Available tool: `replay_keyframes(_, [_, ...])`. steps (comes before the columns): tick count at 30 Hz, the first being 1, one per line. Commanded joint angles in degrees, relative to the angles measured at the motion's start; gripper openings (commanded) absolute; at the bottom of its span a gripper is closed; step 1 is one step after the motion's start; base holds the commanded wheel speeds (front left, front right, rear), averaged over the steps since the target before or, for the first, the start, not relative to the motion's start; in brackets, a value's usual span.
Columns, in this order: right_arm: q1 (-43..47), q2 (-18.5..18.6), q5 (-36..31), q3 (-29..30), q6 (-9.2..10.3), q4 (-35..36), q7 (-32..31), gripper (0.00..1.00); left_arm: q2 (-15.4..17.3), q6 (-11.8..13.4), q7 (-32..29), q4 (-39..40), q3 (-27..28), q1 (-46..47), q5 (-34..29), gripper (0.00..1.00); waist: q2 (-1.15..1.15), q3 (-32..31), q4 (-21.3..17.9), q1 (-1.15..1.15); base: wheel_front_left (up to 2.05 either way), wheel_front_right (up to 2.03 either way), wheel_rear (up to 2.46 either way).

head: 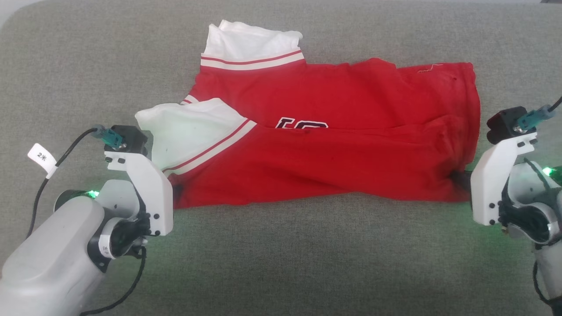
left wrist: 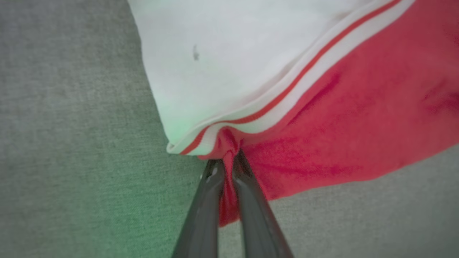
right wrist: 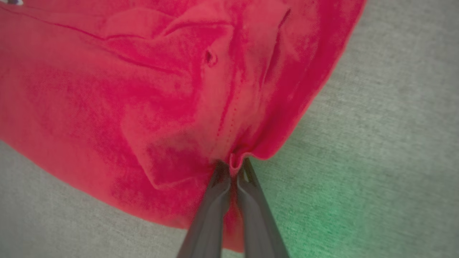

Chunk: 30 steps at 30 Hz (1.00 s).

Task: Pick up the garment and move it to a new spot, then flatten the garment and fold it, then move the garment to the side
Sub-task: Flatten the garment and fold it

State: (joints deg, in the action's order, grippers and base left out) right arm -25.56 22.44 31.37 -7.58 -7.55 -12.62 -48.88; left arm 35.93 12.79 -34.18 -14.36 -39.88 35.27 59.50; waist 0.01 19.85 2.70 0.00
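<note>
The garment (head: 333,145), a bright-red shirt with white striped sleeves, lies folded lengthwise across the grey cloth surface. My left gripper (head: 176,189) is at its near left corner, just below the white sleeve (head: 193,127). In the left wrist view this gripper (left wrist: 229,161) is shut on a pinch of the garment's (left wrist: 340,118) red hem beside the striped trim. My right gripper (head: 461,179) is at the near right corner. In the right wrist view that gripper (right wrist: 233,165) is shut on a fold of the garment (right wrist: 143,100) edge.
A grey woven surface (head: 307,254) spreads all around the shirt, with open room in front and to both sides. Its rounded far left edge (head: 13,22) shows at the top. A tagged cable (head: 44,160) loops off my left wrist.
</note>
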Motion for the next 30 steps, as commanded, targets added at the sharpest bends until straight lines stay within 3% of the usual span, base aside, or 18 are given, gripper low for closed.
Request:
replay_keyframes(1, [1.1, 0.8, 0.1, 0.1, 0.13, -0.5, -1.0, 0.0, 0.1, -0.2, -0.8, -0.5, -0.9, -1.6, -0.1, 0.0, -0.01, -0.3, 0.0, 0.0, 0.0, 0.0, 0.0])
replay_keyframes(7, [2.2, 3.1, 0.8, 2.8, 0.12, 3.9, -2.8, 0.0, 3.1, 1.3, -2.2, 3.5, 0.0, -1.8, 0.1, 0.0, -0.01, -1.4, -0.4, 0.0, 0.0, 0.0, 0.0])
replay_keyframes(13, [5.9, 4.8, 1.4, 5.9, 0.13, 8.2, -5.8, 0.0, 7.2, 4.9, -4.6, 10.7, 0.5, -4.1, 0.0, 0.0, -0.01, -2.3, -0.7, 0.0, 0.0, 0.0, 0.0])
replay_keyframes(21, [13.5, 3.2, 1.6, 11.0, 0.13, 13.1, -9.1, 0.0, 11.6, 10.4, -6.0, 20.2, 0.4, -10.5, 0.4, 0.0, -0.01, -2.6, -1.1, 0.0, 0.0, 0.0, 0.0])
replay_keyframes(27, [17.6, 0.0, 0.3, 12.3, 0.12, 13.1, -9.2, 0.0, 11.3, 11.1, -4.3, 20.5, 0.0, -14.0, 1.0, 0.0, -0.01, -1.9, -1.3, 0.0, 0.0, 0.0, 0.0])
replay_keyframes(29, [17.9, -0.9, -0.3, 11.6, 0.12, 12.0, -9.1, 0.0, 10.7, 10.4, -3.8, 18.8, -0.4, -14.3, 0.9, 0.38, -0.01, -1.8, -1.4, 0.0, 0.0, 0.0, 0.0])
replay_keyframes(30, [17.7, -1.2, -0.6, 11.1, 0.12, 11.5, -8.9, 0.0, 10.2, 9.8, -3.4, 17.7, -0.6, -14.1, 0.7, 0.51, -0.01, -1.7, -1.5, 0.0, 0.0, 0.0, 0.0])
